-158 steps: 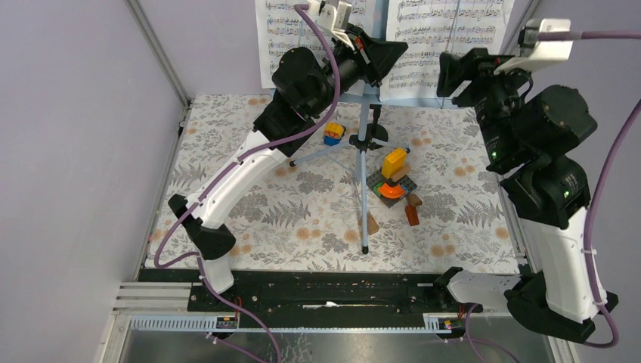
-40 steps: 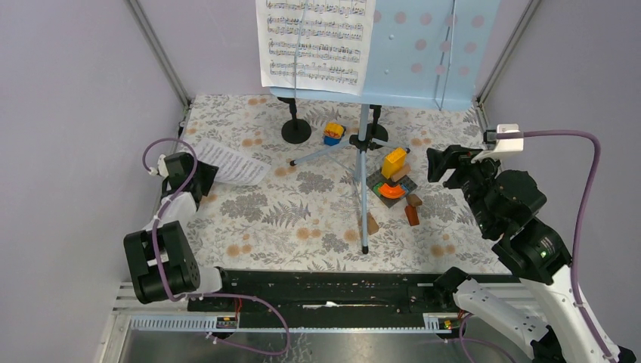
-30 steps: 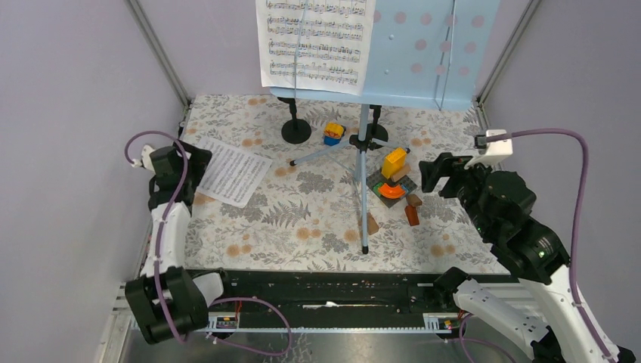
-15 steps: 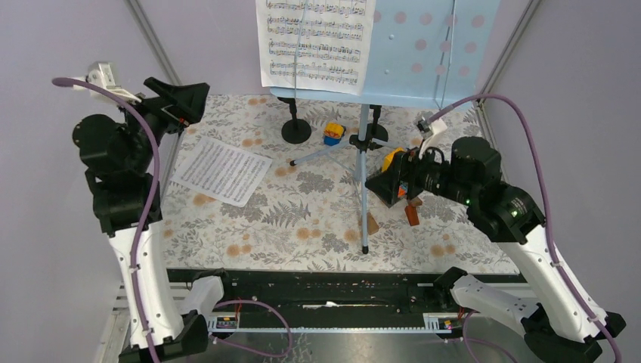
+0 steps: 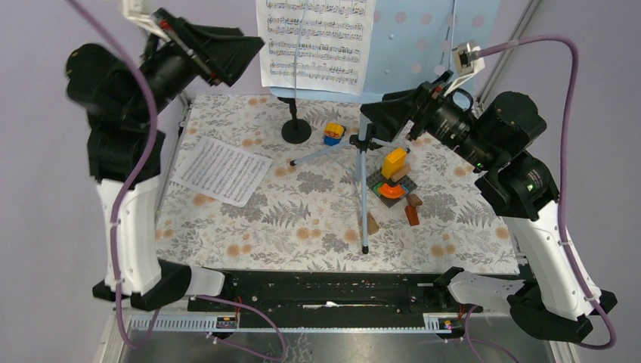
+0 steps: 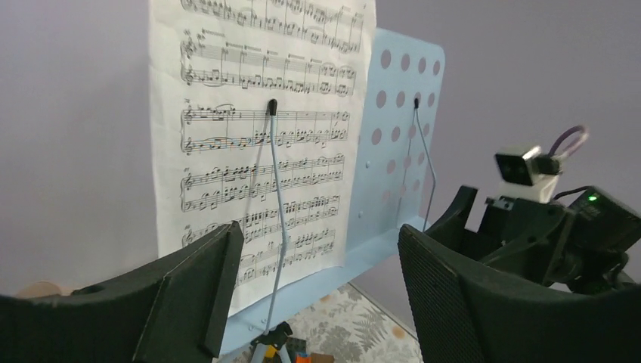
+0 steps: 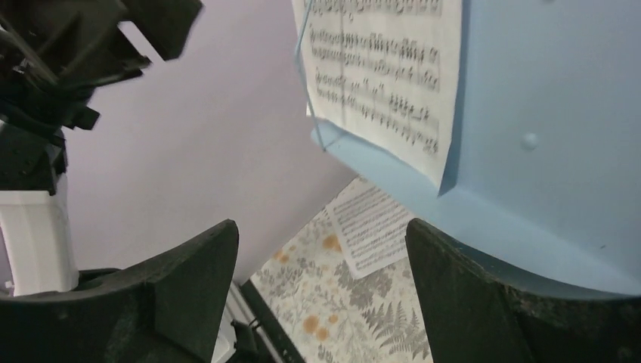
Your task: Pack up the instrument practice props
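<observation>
Facing the light-blue perforated metal music rack [image 5: 431, 53] from either side, both claws hang raised above the floral-patterned table [image 5: 302, 219], and neither carries anything. The left gripper [image 6: 321, 249] has its black fingers spread wide, with the upright white sheet-music page [image 6: 249, 113] showing in the gap well beyond them. The right gripper [image 7: 321, 234] is likewise splayed and empty, looking past the rack's lower lip. That page stands on the rack's left half, pinned by a thin wire retainer arm [image 6: 276, 189] running down its face. A second printed white page [image 5: 221, 170] lies flat on the cloth near the left edge. A black round-based mic holder [image 5: 295, 130] stands under the rack beside the slender tripod legs [image 5: 363, 189], and the colourful toy blocks [image 5: 393, 178] sit just right of the pole. The standing page looks like the likely next item. It should be almost weightless, limp and easy to crease or tear, so a pinch on its free outer edge or lower corner seems best. From there it could be slid sideways out from under the wire rather than pulled straight off. The rack itself seems top-heavy on those thin legs, so a hard tug on the paper might rock it.
</observation>
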Motion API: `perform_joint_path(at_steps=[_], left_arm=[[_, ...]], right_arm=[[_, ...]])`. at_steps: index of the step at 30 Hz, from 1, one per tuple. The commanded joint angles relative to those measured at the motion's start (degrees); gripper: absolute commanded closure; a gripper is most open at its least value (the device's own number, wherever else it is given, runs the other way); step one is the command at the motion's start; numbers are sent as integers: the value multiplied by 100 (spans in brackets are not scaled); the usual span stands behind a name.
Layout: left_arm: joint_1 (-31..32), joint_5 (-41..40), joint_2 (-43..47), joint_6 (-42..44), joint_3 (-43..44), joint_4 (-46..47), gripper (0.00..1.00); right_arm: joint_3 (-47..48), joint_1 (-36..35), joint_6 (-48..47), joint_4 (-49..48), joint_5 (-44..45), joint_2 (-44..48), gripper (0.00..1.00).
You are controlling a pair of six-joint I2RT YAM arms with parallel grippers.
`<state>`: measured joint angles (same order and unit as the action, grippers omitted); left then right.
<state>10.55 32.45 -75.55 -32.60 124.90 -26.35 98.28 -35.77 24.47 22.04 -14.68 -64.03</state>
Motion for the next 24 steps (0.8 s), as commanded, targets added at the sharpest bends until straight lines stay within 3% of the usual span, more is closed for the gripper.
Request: perform_joint_path(at_steps=[1, 6, 17, 24], left_arm=[[560, -94, -745, 203, 596, -339, 21], [815, -392, -1134, 212, 926, -337, 24], [976, -462, -1245, -157, 598, 286, 38], [1333, -506, -1442, -150, 588, 497, 44]], right_arm=[[458, 15, 88, -751, 1015, -225, 12], [738, 12, 259, -947, 1438, -580, 13], [1013, 17, 154, -1039, 1723, -945, 15], [1005, 16, 63, -1182, 1903, -987, 22]])
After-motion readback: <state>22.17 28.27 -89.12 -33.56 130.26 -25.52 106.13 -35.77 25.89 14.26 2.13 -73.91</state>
